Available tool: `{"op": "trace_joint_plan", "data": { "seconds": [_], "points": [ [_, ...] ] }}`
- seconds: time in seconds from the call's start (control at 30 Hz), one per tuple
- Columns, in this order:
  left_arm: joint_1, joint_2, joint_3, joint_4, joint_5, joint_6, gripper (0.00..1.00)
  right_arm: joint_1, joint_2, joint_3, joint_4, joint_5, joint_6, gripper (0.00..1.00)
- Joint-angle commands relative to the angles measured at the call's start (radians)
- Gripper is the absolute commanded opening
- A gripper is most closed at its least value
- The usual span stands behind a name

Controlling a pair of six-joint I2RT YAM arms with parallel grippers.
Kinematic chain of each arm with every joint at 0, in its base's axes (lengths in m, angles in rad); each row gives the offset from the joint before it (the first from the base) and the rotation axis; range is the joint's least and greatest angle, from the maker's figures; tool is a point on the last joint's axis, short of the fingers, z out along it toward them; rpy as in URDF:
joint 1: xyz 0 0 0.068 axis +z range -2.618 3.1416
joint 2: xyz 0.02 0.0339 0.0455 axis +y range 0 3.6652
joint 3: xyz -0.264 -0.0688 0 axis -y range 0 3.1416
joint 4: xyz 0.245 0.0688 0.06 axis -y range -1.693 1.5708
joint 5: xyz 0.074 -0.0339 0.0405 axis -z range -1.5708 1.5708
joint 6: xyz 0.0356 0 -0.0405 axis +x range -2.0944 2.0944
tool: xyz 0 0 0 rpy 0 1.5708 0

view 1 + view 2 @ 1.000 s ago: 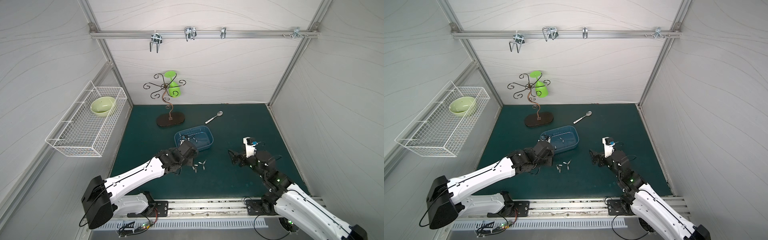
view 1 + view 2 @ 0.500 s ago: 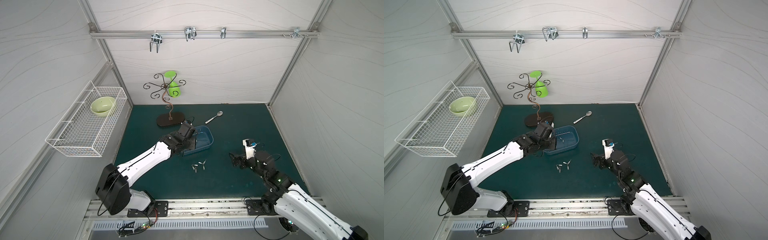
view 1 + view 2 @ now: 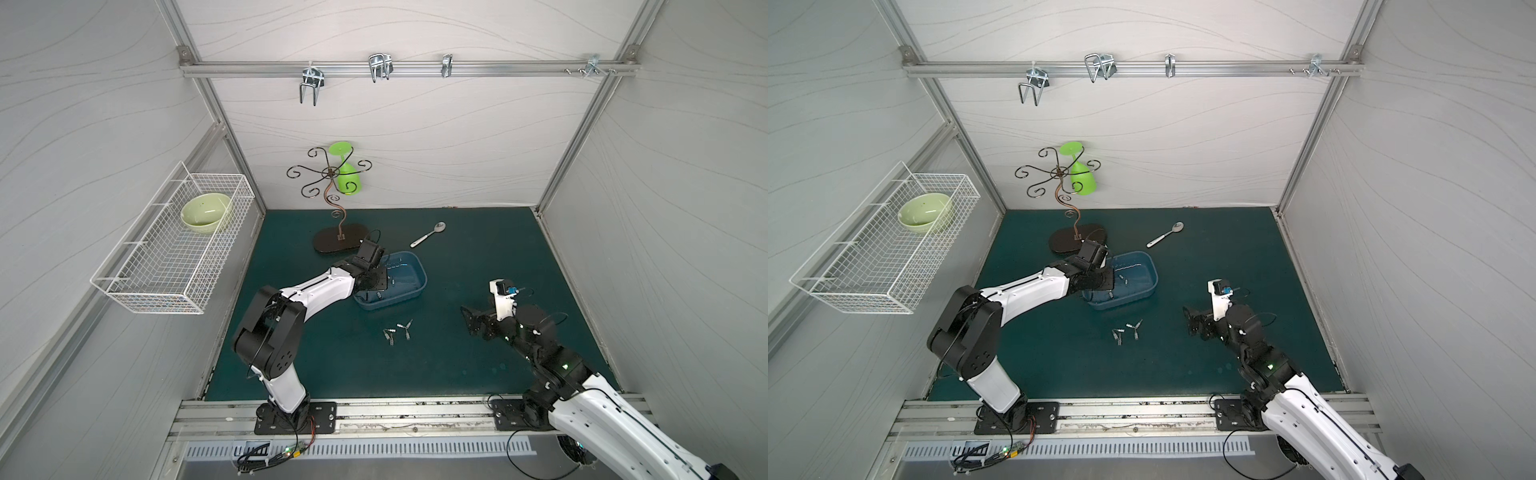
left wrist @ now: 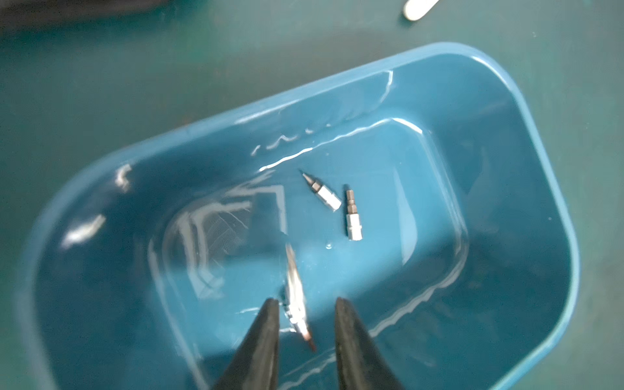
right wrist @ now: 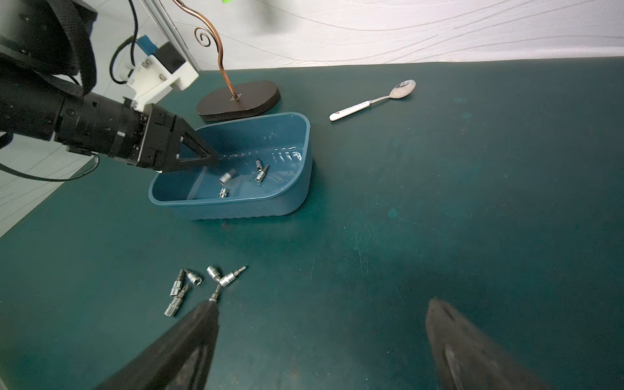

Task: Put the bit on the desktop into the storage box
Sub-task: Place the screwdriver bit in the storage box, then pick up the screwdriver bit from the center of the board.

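The blue storage box (image 3: 421, 277) (image 3: 1153, 272) stands mid-desktop (image 3: 478, 257). My left gripper (image 4: 305, 302) (image 3: 384, 280) hangs over the inside of the storage box (image 4: 337, 81) with its jaws open. A blurred silver bit (image 4: 296, 297) sits loose between its fingertips, nearer one finger. Two bits (image 4: 326, 195) (image 4: 353, 217) lie on the box floor; in the right wrist view several bits (image 5: 228, 175) lie there. Several more bits (image 3: 397, 330) (image 3: 1127, 330) (image 5: 202, 283) lie clustered on the desktop in front of the box. My right gripper (image 5: 322, 304) (image 3: 473, 320) is wide open and empty, just right of that cluster.
Behind the box stands a curly metal cup stand (image 3: 338, 243) holding a green cup (image 3: 347, 178). A white-handled spoon (image 3: 428, 235) (image 5: 371, 101) lies at the back. The white wire basket (image 3: 174, 249) with a pale green bowl (image 3: 205, 210) hangs on the left wall.
My left gripper went from the bits on the desktop back to above the storage box and its jaws have parted, freeing the bit. The right arm has stayed put.
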Motion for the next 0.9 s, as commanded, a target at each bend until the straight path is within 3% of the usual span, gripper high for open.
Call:
{"op": "trace_joint_plan", "data": {
  "seconds": [0.0,0.27,0.7,0.87],
  "points": [
    [0.005,-0.051,0.049,0.016,0.013,0.015,0.5,-0.001,-0.026,0.028,-0.056,0.02,0.018,0.99],
    [0.005,-0.245,0.016,-0.082,0.027,0.028,0.78,-0.001,-0.026,0.111,-0.196,0.054,0.034,0.99],
    [0.004,-0.38,-0.099,-0.097,0.049,-0.007,0.86,-0.001,0.048,0.113,-0.144,0.039,0.043,0.99],
    [0.005,-0.465,-0.167,-0.113,0.033,-0.057,0.95,-0.001,0.037,0.105,-0.135,0.058,0.054,0.99]
  ]
}}
